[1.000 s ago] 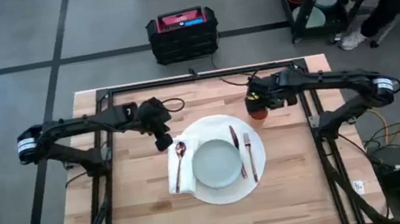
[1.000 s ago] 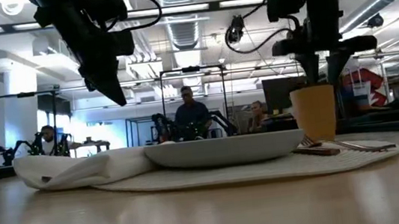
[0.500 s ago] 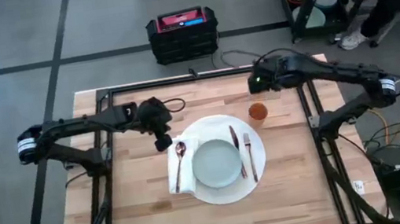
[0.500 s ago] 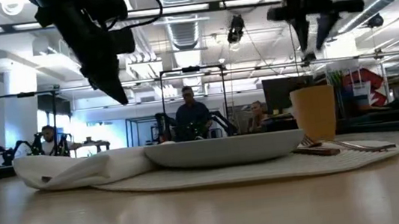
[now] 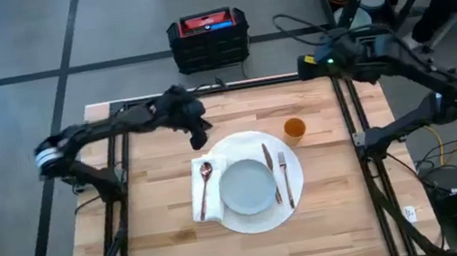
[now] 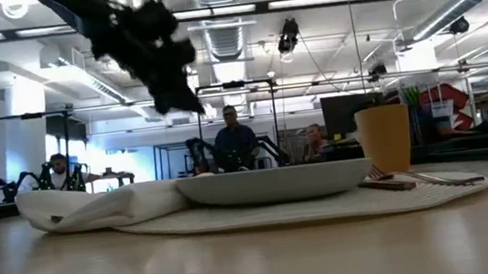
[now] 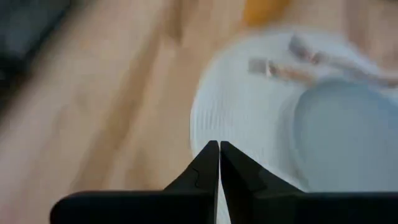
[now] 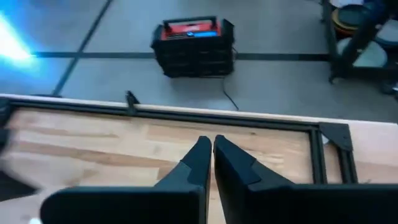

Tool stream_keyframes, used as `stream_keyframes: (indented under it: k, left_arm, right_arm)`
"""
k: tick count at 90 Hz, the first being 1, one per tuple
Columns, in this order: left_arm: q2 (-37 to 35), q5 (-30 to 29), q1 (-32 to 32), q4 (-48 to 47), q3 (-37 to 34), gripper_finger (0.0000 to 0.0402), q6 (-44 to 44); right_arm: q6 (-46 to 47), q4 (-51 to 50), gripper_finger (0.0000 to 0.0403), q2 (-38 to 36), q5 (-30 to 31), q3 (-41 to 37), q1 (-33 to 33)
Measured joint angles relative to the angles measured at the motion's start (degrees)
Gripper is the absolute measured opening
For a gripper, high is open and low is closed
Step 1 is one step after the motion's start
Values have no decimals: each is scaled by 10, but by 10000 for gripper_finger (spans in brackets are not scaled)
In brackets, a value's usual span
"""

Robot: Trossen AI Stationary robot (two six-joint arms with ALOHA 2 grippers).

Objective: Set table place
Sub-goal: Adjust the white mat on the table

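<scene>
Place (image 5: 250,147), centred on the table (image 5: 163,238), appears fully set; you keep the empty, closed left gripper (image 5: 204,137) above the plate and the right gripper (image 8: 209,155) raised at the table's back right corner.

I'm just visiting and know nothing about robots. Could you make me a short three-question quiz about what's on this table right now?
1. True or false: the orange cup stands on the plate.
2. Which piece of cutlery lies on the napkin? A) fork B) knife C) spoon
3. Fill in: the left gripper has its fingers ____.

Key
1. False: it stands on the table, at the edge of the white mat.
2. C: the spoon. The knife and fork lie on the mat, on the plate's other side.
3. Shut, with nothing between them. The right gripper is shut too.
</scene>
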Motion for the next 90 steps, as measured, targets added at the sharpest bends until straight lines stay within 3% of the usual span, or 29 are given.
stream_keyframes:
  k: [14, 33, 49, 68, 90]
  left_arm:
    - [126, 105, 1, -66, 110, 0, 75]
    - [224, 113, -30, -231, 238, 0, 174]
    - [252, 73, -59, -245, 236, 0, 213]
    - [276, 6, -81, -188, 228, 0, 212]
    - [276, 0, -83, -130, 229, 0, 200]
  right_arm:
    - [-1, -2, 1, -4, 3, 16, 20]
    - [-2, -31, 0, -4, 3, 20, 27]
    - [-2, -45, 0, -4, 3, 19, 28]
    - [-6, -47, 0, -4, 3, 19, 28]
    - [-6, -47, 0, -4, -15, 19, 28]
